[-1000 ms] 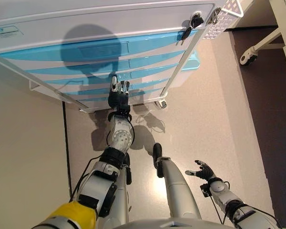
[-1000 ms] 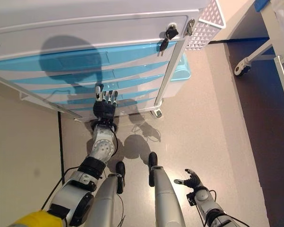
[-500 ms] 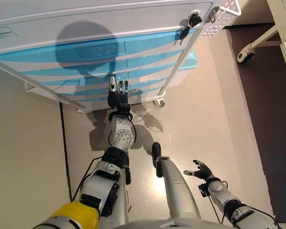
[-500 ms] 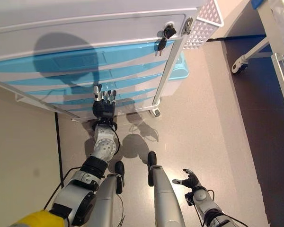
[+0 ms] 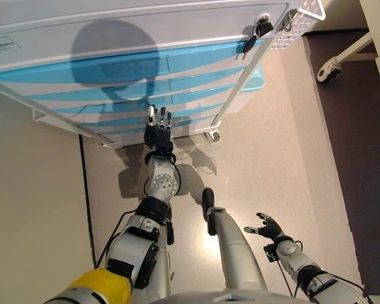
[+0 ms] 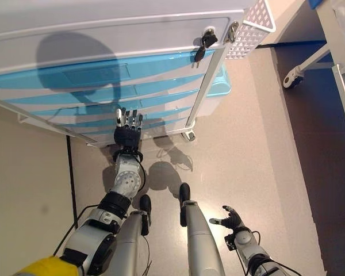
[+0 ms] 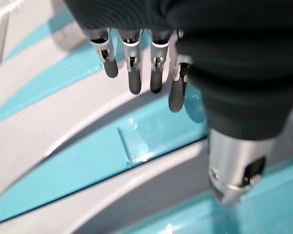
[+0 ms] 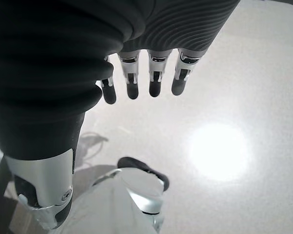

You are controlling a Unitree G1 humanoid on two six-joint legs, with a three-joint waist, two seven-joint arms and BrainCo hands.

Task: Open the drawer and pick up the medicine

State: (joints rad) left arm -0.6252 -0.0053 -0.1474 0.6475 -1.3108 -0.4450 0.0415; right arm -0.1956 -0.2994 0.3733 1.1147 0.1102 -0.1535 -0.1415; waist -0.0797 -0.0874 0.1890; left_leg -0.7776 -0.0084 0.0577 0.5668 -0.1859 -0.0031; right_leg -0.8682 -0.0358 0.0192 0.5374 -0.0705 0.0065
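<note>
1. White cabinet (image 5: 145,25) with a stack of blue drawers (image 5: 133,69) fills the upper part of the head views; all drawers shut flush; medicine nowhere visible, so cannot tell where it lies.
2. Left hand (image 5: 158,130) raised low against the drawer stack, fingers (image 7: 134,80) straight and spread slightly, tips close to a blue drawer front near its clear label window (image 7: 136,141); contact with the front cannot be told; nothing held.
3. Right hand (image 6: 230,220) low by the robot's right side, well apart from the cabinet, over the pale floor (image 6: 247,144); fingers (image 8: 154,83) loosely extended and parted, holding nothing.
4. Black key (image 5: 259,28) in the lock at the cabinet's upper right corner, a second key hanging just below it.
5. White perforated basket (image 6: 256,26) fixed to the cabinet's right side; light blue bin (image 5: 256,79) on the floor just beside that side.
6. Castor wheel (image 5: 324,73) of a white frame on the darker floor strip at far right.
</note>
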